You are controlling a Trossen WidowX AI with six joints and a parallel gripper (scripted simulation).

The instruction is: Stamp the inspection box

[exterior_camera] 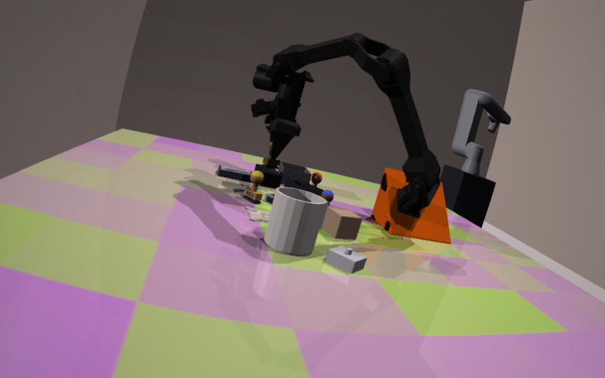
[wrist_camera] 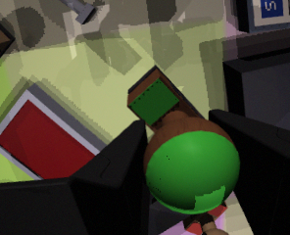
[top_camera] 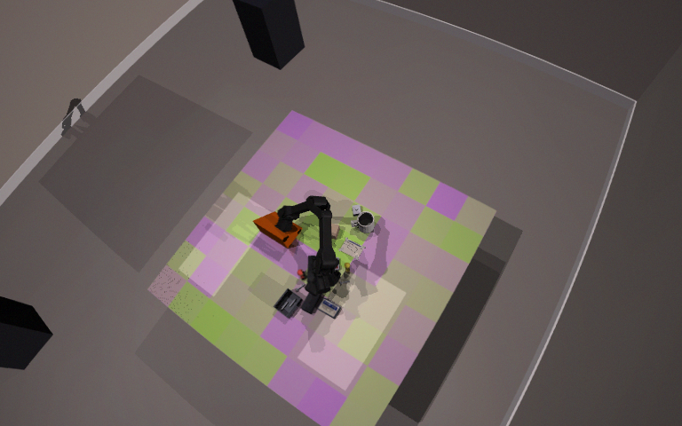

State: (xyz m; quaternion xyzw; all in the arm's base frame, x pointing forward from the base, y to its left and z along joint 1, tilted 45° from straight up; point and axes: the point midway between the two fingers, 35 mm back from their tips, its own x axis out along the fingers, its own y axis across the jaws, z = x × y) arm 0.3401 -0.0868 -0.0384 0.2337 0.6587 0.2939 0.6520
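Note:
My gripper (wrist_camera: 176, 124) (exterior_camera: 272, 155) is shut on a stamp with a green ball knob (wrist_camera: 193, 171) and a brown block bearing a green label. In the exterior view it holds the stamp upright, low over a dark block-like case (exterior_camera: 268, 176) (wrist_camera: 267, 95); whether they touch is unclear. The label's word is not readable. A red pad in a grey frame (wrist_camera: 47, 142) lies left of the stamp in the wrist view. A whitish printed flat piece (top_camera: 352, 247) (exterior_camera: 258, 214) may be the card; its box cannot be made out. The stamp's underside is hidden.
Around the arm stand a yellow-knobbed stamp (top_camera: 346, 268) (exterior_camera: 256, 178), a red-knobbed stamp (top_camera: 301, 273) (exterior_camera: 316, 178) and a blue knob (exterior_camera: 327, 195). A black tray (top_camera: 278, 305) and blue-labelled case (top_camera: 329, 307) are near. A mug (top_camera: 365, 222) (exterior_camera: 294, 224) and tan block (exterior_camera: 342, 224) stand nearer the base.

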